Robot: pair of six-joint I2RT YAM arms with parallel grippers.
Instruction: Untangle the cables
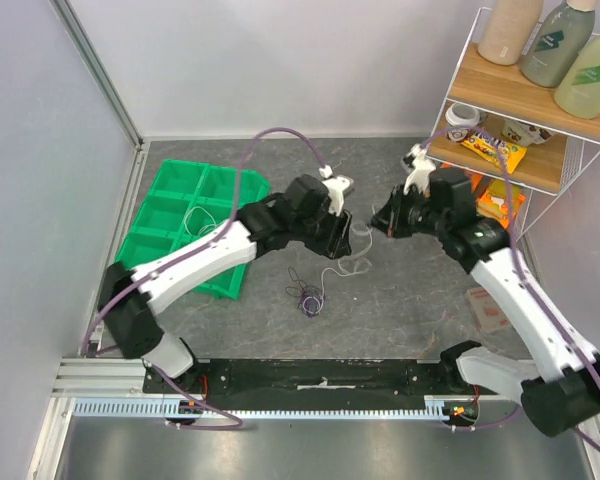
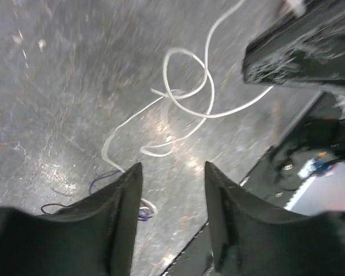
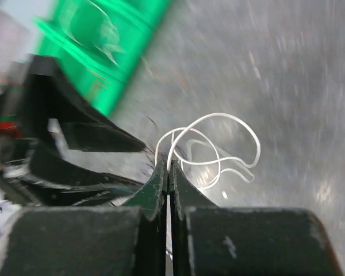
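Seen from above, everything is evenly and softly lit, but my moving arms are blurred, with only faint shadows under my arms on the grey table (image 1: 400, 300). My left wrist view is streaked with motion blur; overhead light glares in pale patches off the tabletop around the white cable (image 2: 210, 86), and my left fingers (image 2: 112, 230) are dark and soft. My right wrist view is also blurred: the green tray (image 3: 118, 63) smears, though my right fingers (image 3: 190, 190) look fairly crisp.
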